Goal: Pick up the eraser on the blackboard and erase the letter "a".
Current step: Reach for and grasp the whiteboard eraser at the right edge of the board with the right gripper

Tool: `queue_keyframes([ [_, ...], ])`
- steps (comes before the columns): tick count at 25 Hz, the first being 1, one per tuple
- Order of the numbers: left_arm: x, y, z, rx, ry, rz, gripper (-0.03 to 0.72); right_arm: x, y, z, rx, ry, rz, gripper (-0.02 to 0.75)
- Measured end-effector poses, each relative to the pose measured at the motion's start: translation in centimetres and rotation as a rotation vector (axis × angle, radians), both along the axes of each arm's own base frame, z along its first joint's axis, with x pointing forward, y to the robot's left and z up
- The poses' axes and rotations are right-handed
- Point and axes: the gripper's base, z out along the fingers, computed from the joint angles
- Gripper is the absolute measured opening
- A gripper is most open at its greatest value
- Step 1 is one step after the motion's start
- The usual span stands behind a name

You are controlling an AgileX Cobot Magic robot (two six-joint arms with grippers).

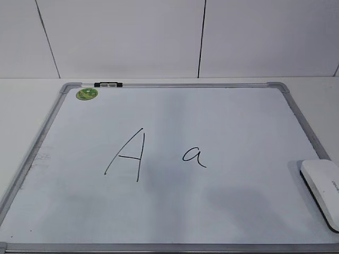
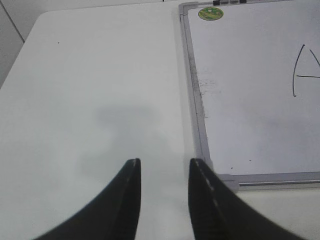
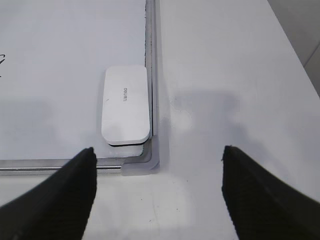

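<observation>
The blackboard (image 1: 175,211) is a white board with a grey frame, lying flat on the table. A capital "A" (image 1: 128,154) and the small letter "a" (image 1: 194,156) are written near its middle. The eraser (image 1: 322,190) lies on the board at its right edge; it also shows in the right wrist view (image 3: 125,104), just inside the frame corner. My right gripper (image 3: 159,157) is open and empty, over the table just in front of that corner. My left gripper (image 2: 164,164) is open and empty, over bare table left of the board's frame (image 2: 197,110). Neither gripper shows in the exterior view.
A round green sticker (image 1: 87,94) and a small black-and-grey clip (image 1: 108,84) sit at the board's far left corner. White table (image 2: 90,90) surrounds the board. A white tiled wall (image 1: 169,37) stands behind.
</observation>
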Motion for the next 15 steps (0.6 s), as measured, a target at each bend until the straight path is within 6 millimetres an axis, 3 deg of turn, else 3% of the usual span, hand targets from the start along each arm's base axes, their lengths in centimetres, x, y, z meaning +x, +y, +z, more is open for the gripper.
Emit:
queue_keyframes([
  [15,0.00,0.00,0.00,0.000,0.000,0.000,0.244,-0.01,-0.24,0.04,-0.031,-0.001,-0.012,0.592],
])
